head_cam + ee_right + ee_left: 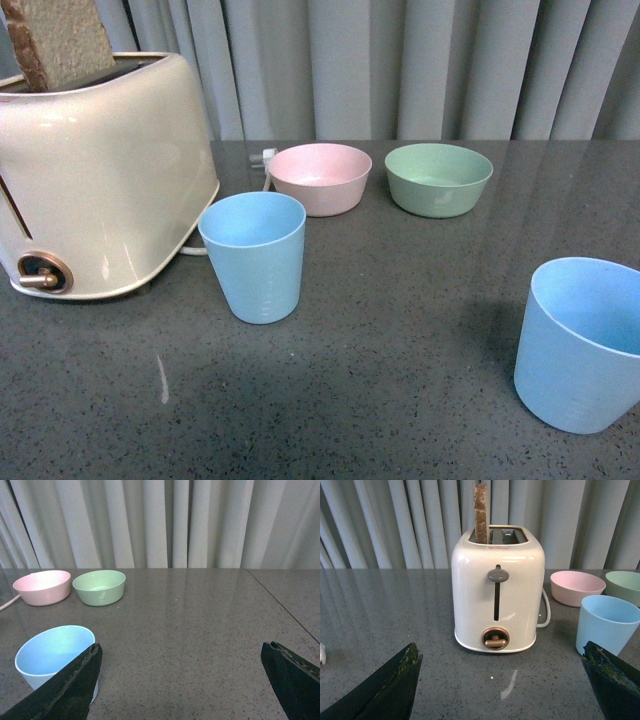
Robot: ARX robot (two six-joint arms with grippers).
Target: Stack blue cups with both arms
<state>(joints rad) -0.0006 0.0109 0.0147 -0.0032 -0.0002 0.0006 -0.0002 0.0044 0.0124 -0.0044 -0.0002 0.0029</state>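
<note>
The left gripper point(500, 650) is spread wide and empty, facing the toaster point(497, 595). Beside the toaster stands the first blue cup point(255, 255); the second blue cup point(585, 345), seemingly upright, sits well apart. The right gripper point(181, 647) gapes, empty. Nothing is stacked yet.

Three low views, common pink bowl point(320, 178)

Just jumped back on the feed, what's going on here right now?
Nothing is stacked yet. One blue cup stands upright beside the toaster, and the second blue cup stands upright well apart from it, off to the right. The left tool and right tool are both open and empty, each with a cup near one finger.
</note>
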